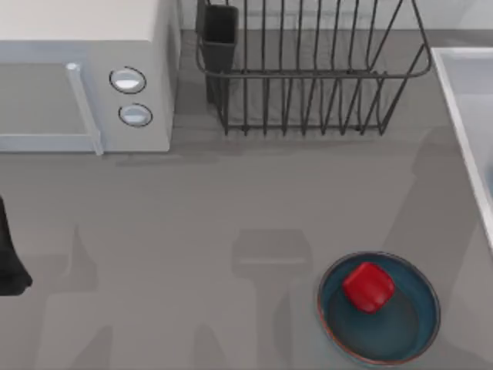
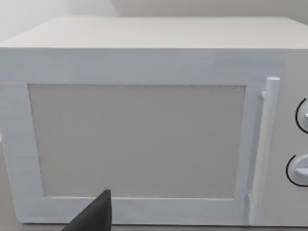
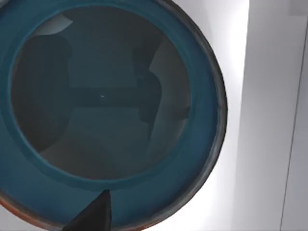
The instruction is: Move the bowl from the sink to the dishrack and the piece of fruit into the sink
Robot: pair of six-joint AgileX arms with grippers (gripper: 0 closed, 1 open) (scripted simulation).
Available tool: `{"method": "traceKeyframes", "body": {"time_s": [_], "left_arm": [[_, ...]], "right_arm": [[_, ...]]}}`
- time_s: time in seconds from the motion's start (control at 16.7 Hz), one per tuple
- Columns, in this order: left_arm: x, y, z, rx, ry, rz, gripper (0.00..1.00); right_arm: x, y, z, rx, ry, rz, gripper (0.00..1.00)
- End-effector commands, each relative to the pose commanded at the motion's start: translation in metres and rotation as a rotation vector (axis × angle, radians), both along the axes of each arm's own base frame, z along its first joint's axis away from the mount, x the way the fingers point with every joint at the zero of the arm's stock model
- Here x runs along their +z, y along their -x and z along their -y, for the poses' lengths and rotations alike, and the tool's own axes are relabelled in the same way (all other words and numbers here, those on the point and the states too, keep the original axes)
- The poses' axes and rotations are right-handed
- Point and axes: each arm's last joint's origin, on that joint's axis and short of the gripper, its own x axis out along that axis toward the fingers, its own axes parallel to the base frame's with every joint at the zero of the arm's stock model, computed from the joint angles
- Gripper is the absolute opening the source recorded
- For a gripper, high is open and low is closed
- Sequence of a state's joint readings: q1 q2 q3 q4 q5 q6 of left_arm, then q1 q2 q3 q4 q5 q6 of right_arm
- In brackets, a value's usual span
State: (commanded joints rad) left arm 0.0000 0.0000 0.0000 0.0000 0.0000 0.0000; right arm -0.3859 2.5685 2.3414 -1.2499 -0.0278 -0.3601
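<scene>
Bowl (image 3: 110, 110) upright, mouth up, in sink (image 3: 269, 120); fruit (image 1: 368, 287) on dish (image 1: 379, 308).

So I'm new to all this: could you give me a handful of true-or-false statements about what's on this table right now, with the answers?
1. The piece of fruit lies in the shallow teal dish. True.
2. The bowl already stands in the dishrack. False: the rack holds no bowl; the right wrist view looks down into the bowl, which sits on a pale white surface that looks like the sink.
3. The microwave has two round knobs. True.
4. The fruit is green. False: it is red.
5. The microwave door hangs open. False: in the left wrist view it is shut.
</scene>
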Motion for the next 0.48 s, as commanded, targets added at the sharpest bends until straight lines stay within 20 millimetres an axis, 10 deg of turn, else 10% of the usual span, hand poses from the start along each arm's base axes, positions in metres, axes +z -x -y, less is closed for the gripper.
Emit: {"method": "traceKeyframes", "body": {"time_s": [0.48], "left_arm": [[0.0,0.0,0.0,0.0,0.0,0.0,1.0]], "right_arm": [[-0.027,-0.005,0.0,0.0,-0.001,-0.002,1.0]]}}
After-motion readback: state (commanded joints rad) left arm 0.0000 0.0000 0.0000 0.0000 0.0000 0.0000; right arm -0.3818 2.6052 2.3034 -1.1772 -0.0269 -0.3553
